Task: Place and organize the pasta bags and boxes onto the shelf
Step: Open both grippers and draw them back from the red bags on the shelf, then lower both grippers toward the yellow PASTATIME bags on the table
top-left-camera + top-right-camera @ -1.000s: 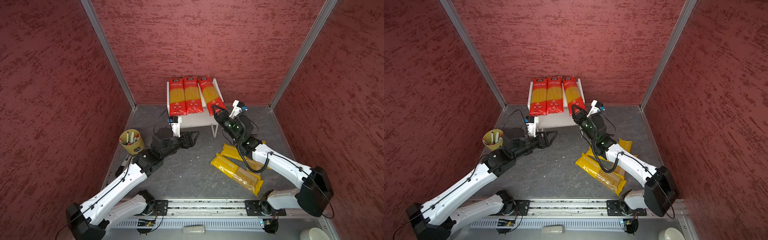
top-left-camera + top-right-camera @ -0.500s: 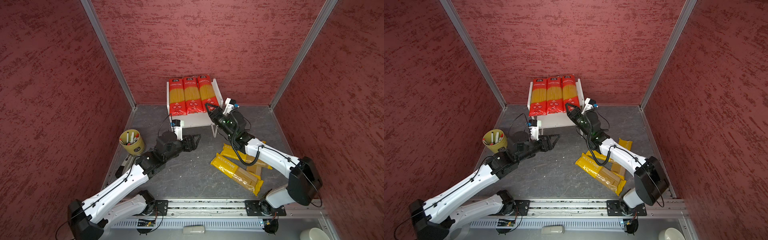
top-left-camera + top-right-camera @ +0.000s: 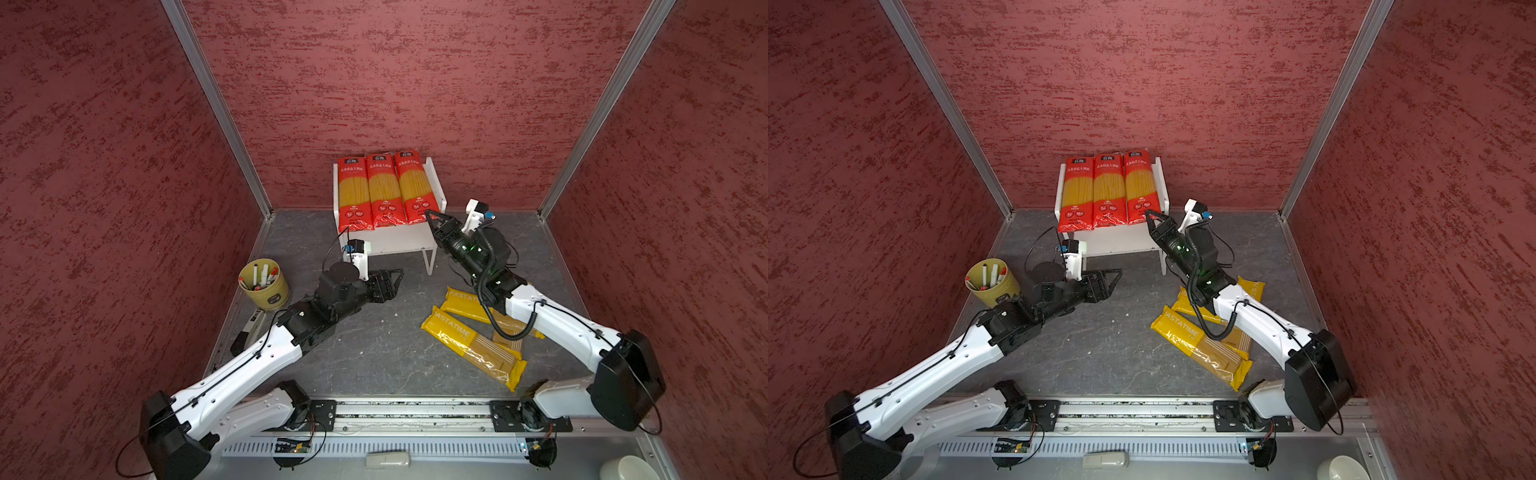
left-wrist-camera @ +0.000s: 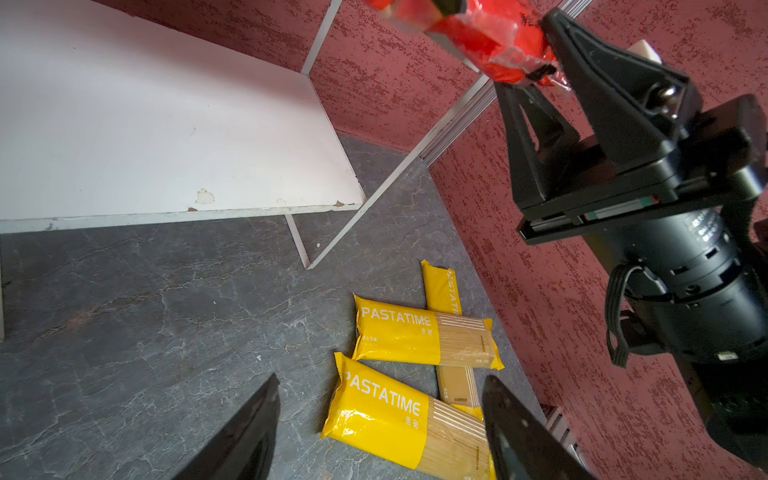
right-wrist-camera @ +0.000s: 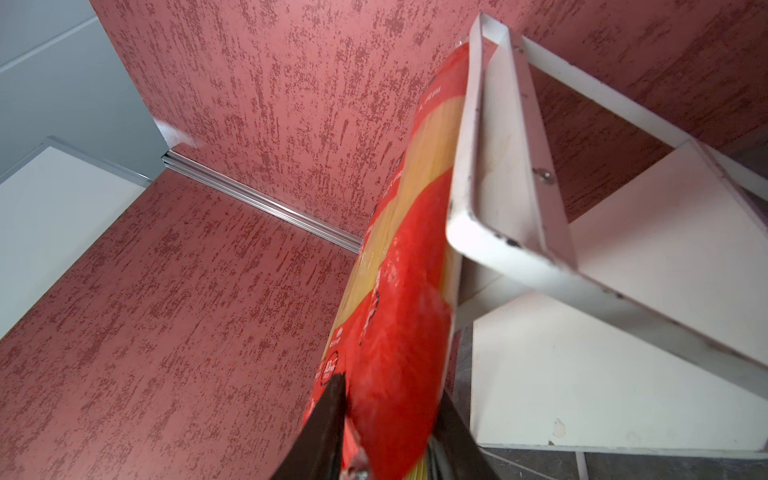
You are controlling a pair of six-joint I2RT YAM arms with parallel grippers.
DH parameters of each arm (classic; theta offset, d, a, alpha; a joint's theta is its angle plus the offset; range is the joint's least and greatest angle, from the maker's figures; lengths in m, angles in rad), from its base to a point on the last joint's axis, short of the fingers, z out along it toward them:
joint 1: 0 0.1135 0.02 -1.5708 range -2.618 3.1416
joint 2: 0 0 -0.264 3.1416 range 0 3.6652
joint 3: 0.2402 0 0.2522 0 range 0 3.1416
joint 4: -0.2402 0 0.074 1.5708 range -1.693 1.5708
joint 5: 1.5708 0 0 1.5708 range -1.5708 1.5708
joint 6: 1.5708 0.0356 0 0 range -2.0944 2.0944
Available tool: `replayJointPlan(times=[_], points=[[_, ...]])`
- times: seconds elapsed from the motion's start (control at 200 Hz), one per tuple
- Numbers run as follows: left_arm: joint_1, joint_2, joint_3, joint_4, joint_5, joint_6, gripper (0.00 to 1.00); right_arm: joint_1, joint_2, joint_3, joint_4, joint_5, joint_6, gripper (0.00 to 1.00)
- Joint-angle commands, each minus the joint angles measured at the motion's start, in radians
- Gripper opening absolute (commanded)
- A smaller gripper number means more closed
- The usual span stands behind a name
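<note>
right wrist view: right gripper (image 5: 392, 392) tight around red pack (image 5: 399, 286) on shelf (image 5: 494, 174)

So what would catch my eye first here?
Three red pasta packs lined up on the white shelf at the back, the right hand gripping the near end of the rightmost pack. Then three yellow packs piled loosely on the grey tabletop under that arm. The left hand hangs open and empty.

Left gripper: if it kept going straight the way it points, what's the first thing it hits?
Probably the shelf's front right leg; the open left gripper aims toward it, though height is hard to judge.
</note>
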Motion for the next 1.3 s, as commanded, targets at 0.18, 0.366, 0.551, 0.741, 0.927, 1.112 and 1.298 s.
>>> replayJointPlan(times=[0.18,0.366,0.551,0.741,0.927,1.112,1.298], points=[[-0.006,-0.039,-0.023,0.0,-0.025,0.008,0.76,-0.008,0.024,0.023,0.048,-0.049,0.024,0.29],[-0.02,-0.062,-0.066,0.039,-0.031,0.07,0.76,-0.008,-0.027,-0.023,0.017,-0.109,-0.026,0.48],[-0.051,-0.101,-0.142,0.136,-0.049,0.13,0.76,-0.006,-0.12,-0.122,-0.028,-0.152,-0.071,0.55],[-0.113,-0.132,-0.22,0.229,-0.099,0.171,0.76,-0.001,-0.263,-0.263,-0.174,-0.148,-0.098,0.56],[-0.228,-0.139,-0.289,0.303,-0.178,0.263,0.76,0.009,-0.366,-0.405,-0.332,-0.074,-0.076,0.54],[-0.31,-0.087,-0.352,0.346,-0.262,0.248,0.77,0.073,-0.36,-0.485,-0.541,0.077,-0.048,0.5],[-0.364,-0.012,-0.398,0.375,-0.339,0.179,0.76,0.177,-0.274,-0.481,-0.697,0.155,-0.018,0.49]])
